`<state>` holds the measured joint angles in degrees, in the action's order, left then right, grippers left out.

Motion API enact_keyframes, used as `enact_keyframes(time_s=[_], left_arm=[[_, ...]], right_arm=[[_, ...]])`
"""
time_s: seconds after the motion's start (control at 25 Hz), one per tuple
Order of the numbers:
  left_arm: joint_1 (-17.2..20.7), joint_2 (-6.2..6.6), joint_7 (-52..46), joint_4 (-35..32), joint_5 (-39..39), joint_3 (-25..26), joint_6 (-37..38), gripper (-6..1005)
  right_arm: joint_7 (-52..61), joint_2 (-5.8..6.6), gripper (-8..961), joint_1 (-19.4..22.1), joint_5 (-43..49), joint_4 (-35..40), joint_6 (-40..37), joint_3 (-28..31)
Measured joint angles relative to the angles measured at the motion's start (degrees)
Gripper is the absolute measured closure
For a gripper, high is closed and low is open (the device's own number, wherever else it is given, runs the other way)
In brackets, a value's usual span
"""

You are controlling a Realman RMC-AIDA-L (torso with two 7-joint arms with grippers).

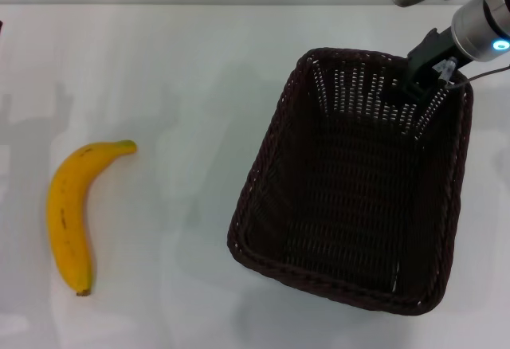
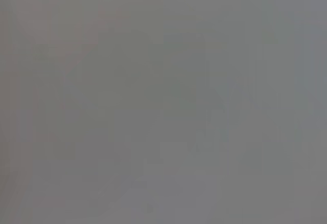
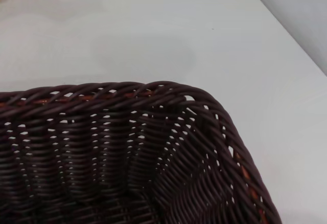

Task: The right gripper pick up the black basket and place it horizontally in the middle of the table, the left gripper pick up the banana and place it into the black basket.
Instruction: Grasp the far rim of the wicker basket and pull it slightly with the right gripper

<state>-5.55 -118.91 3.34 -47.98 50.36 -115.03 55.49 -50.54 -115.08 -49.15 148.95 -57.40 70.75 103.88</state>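
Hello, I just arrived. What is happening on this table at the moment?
A two-armed robot is working with a basket and a banana. The right gripper is at the far right corner of the black basket, at its rim; whether it has gripped the rim cannot be seen. The basket sits on the right side of the white table, its long side running away from the robot. The banana lies untouched on the left. The left gripper is not visible.
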Motion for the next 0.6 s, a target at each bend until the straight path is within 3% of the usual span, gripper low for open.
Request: enact_keyframes(time_s=[0.6], left_arm=[[-0.47, 0.09, 0.00, 0.17, 0.00, 0.18, -0.50, 115]], right_arm=[[5.67, -0.02, 572, 0.52, -0.08, -4.31, 1.52, 0.27]])
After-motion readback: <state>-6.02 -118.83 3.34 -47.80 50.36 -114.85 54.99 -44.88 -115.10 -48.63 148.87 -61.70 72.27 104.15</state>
